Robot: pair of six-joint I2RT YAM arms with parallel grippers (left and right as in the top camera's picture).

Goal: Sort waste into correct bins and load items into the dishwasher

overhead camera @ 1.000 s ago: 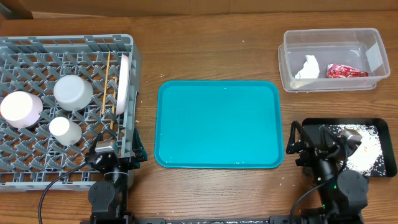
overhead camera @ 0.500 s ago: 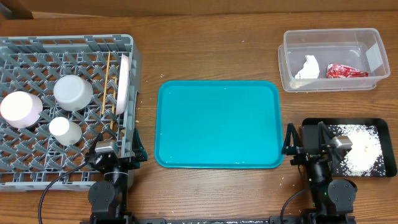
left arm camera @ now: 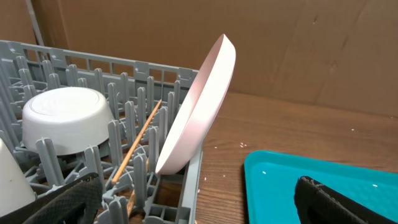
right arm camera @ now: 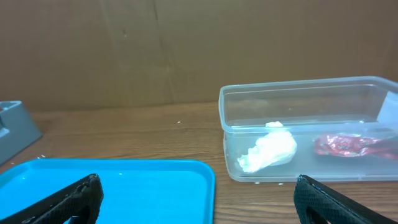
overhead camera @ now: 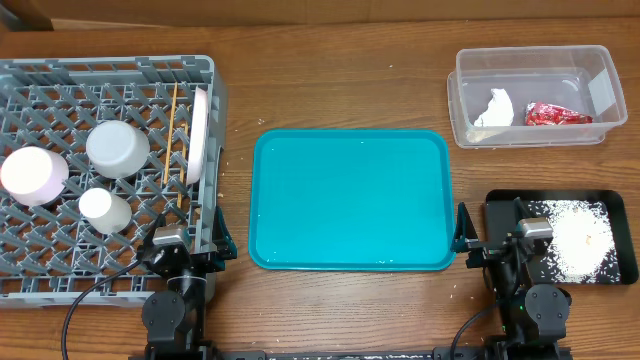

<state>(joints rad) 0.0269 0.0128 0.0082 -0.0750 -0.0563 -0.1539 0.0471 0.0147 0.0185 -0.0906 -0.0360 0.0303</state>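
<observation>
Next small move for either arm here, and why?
Probably none; I'd leave left gripper and right gripper open at rest. Napkin and wrapper lie in the clear tub, rice crumbs in the black tray, dishes in the rack; teal tray looks bare.

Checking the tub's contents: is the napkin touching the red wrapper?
Apart. The overhead view shows bare tub floor between the napkin and the wrapper; the right wrist view agrees.

The dish rack [overhead camera: 100, 63] lies left of the serving tray [overhead camera: 350, 200]; right of it, tub [overhead camera: 455, 100] behind shallow tray [overhead camera: 628, 262].
</observation>
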